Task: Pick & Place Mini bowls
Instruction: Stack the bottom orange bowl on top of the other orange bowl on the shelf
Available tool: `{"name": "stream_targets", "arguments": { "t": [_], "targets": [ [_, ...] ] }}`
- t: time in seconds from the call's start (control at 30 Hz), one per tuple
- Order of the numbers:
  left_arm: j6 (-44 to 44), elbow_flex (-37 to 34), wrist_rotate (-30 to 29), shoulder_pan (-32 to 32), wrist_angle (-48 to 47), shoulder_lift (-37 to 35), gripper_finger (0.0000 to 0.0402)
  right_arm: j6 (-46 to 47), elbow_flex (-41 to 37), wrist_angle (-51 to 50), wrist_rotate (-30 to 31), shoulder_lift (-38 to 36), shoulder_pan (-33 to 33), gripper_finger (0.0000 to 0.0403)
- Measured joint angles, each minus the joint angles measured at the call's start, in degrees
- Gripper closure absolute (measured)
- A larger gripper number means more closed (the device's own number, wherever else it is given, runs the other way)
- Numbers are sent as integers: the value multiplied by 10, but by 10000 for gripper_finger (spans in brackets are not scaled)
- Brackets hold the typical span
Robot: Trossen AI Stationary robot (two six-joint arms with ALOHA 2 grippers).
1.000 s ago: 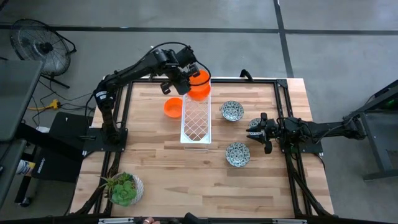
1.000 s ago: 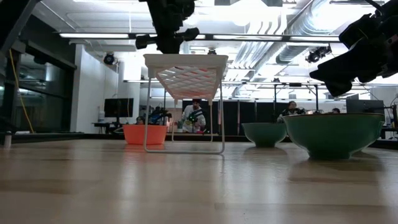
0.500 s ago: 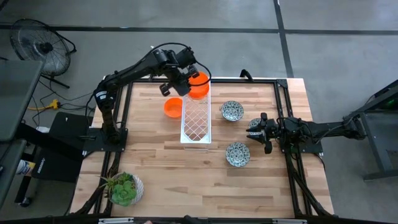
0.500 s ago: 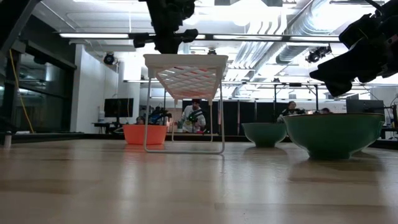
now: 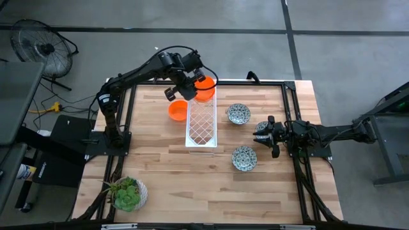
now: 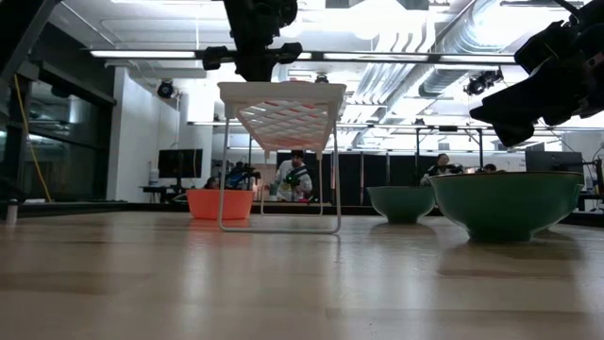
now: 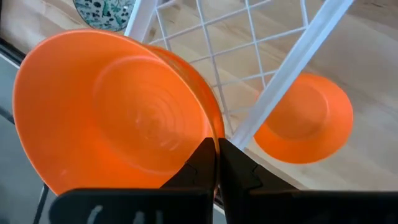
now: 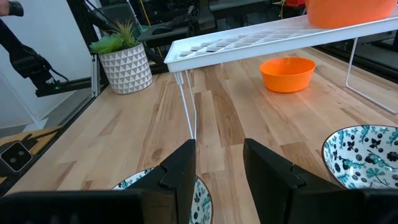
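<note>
From the plant pot [image 5: 128,193] at the near edge, past 3 patterned bowls [image 5: 244,158] by the waiting right gripper [image 5: 266,135], fingers spread and empty, 1 orange bowl [image 5: 177,110] sits beside the white rack [image 5: 202,121], where the left gripper [image 7: 216,163] pinches the stacked orange bowls' [image 7: 112,112] rim, probably seating them.

Orange bowls on rack [image 7: 118,112]: nested stack, plain bright orange, upright on the white wire rack's far end; the rim sits at the left gripper [image 7: 216,163], whose closed fingers pinch its edge.

Orange bowl on table [image 5: 177,110]: single, upright, beside the rack, just beyond those jaws.

Patterned bowls: three, blue-grey on white. One [image 5: 238,114] lies ahead of the right gripper [image 5: 259,134], one [image 5: 244,158] beside it, the third directly under its parted jaws, largely hidden.
</note>
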Motion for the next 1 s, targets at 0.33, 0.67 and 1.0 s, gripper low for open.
{"name": "stream_targets", "arguments": {
  "t": [0.33, 0.67, 1.0],
  "targets": [
    [-2, 0, -4, 0, -1, 0, 389, 0, 0, 0, 0, 0, 0, 281],
    [-2, 0, 6, 0, -2, 0, 387, 0, 0, 0, 0, 0, 0, 281],
    [-11, 0, 11, 0, 0, 0, 345, 0, 0, 0, 0, 0, 0, 281]
  ]
}}
